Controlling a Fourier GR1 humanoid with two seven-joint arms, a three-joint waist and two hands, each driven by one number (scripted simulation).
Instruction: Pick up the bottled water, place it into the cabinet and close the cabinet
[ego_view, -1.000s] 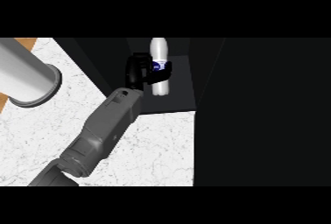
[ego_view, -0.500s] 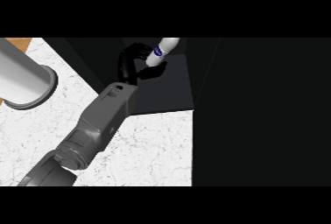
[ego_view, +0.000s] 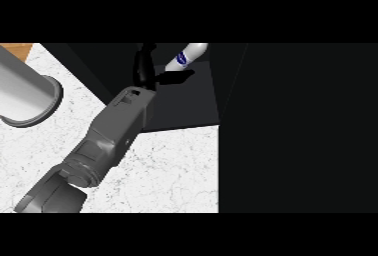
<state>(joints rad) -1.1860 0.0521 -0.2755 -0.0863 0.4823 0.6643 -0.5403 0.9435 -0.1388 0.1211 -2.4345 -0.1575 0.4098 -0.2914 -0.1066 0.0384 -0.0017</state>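
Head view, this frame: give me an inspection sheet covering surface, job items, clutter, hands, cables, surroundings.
Surface: white speckled counter.
Job items: bottled water tilted, inside the dark cabinet, at the view's top edge; cabinet door state cannot be told.
Clutter: large grey cylinder standing at the counter's left.
Hands: one hand in the cabinet, fingers straight, its thumb just below the bottle, not curled round it; which hand it is cannot be told. Other hand not in view.
Cables: nothing seen.
Surroundings: wooden patch at upper left; right side dark.
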